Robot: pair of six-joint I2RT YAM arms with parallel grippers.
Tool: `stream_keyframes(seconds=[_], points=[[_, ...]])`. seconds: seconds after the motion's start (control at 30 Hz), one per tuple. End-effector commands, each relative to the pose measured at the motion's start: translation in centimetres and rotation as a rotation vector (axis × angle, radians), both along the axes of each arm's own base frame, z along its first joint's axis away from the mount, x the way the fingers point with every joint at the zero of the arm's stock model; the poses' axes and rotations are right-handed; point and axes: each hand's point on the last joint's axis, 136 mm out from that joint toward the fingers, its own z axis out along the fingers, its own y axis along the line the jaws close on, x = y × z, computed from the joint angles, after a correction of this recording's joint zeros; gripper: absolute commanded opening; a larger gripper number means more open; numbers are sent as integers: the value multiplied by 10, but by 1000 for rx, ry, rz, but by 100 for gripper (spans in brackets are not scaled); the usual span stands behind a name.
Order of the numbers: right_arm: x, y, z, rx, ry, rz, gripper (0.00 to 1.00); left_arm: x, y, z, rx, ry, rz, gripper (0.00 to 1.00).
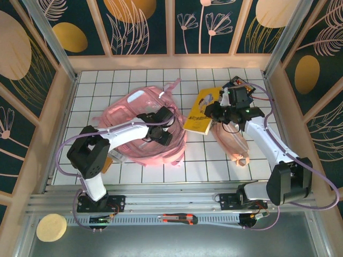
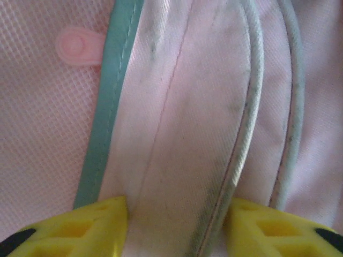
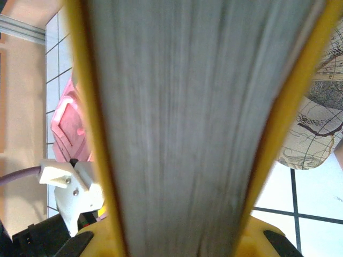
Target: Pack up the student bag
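Your right tool [image 1: 213, 111] is clamped on the yellow book [image 1: 197, 115] beside the student bag [image 1: 142, 123], which is not yet packed. Your left tool [image 2: 177, 209] straddles a fold of the bag; I cannot tell whether it grips.

Walls: you face dark teal panels [image 1: 155, 35] with gold discs and pale leaf drawings, set in a light wooden frame [image 1: 161, 61].
Tabletop: your white surface [image 1: 214, 160] is ruled into squares.
Near edge: an aluminium rail [image 1: 161, 201] runs across.
Light: even, with soft shadows.
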Motion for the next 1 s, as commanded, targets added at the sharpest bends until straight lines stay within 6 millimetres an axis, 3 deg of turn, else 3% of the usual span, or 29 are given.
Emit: stream_keyframes(seconds=[0.0, 0.17, 0.27, 0.33, 0.4, 0.53, 0.57, 0.63, 0.73, 0.97], points=[[-1, 7, 24, 52, -83, 20, 0, 15, -5, 1, 25, -39, 6, 44], [0, 8, 25, 57, -87, 20, 0, 15, -4, -8, 46, -23, -3, 33], [2, 9, 26, 58, -86, 21, 0, 9, -3, -14, 44, 0, -12, 4], [4, 9, 28, 61, -90, 21, 0, 7, -3, -10, 35, 5, -12, 0], [5, 10, 31, 64, -95, 21, 0, 10, -4, 8, 19, -22, -5, 0], [7, 10, 34, 77, -97, 15, 0, 29, -7, 75, -73, -137, 24, 0], [7, 10, 34, 80, -96, 11, 0, 33, -6, 101, -117, -175, 30, 0], [8, 10, 34, 89, -94, 3, 0, 40, 0, 124, -153, -203, 40, 0], [8, 8, 36, 103, -89, -13, 0, 46, 9, 144, -179, -226, 42, 0], [5, 9, 40, 139, -71, -25, 0, 49, 24, 163, -230, -250, 47, 0]])
